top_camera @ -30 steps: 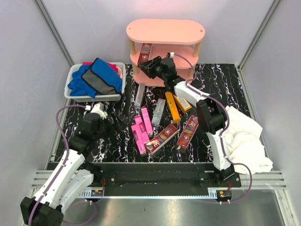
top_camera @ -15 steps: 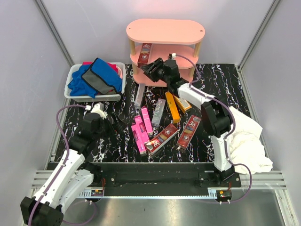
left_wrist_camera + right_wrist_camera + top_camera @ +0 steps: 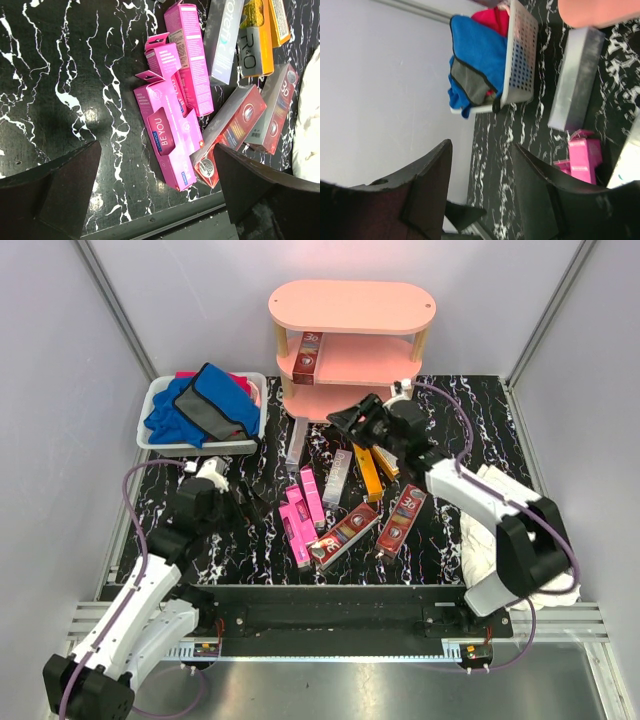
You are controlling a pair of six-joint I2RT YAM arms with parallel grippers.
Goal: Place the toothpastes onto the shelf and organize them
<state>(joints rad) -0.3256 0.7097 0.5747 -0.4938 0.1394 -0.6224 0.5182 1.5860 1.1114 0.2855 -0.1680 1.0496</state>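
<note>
Your right end effector (image 3: 352, 420) is hanging part-open and empty near the orange toothpaste box (image 3: 367, 468). The left end effector (image 3: 155, 165) is hovering wide open, empty, over the pink toothpaste boxes (image 3: 172, 115). One dark red toothpaste box (image 3: 309, 352) is sitting on the middle tier of the shelf (image 3: 350, 305), while the rest are lying on the surface (image 3: 470, 410). Recommendation: be gripping the next box across its narrow width, mid-length.

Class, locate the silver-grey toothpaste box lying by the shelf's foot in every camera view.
Top external: silver-grey box at centre, just below the shelf.
Left wrist: not in it.
Right wrist: upper right, beside the shelf's base.
Shared landmark: the pink boxes, in all three views.
</note>
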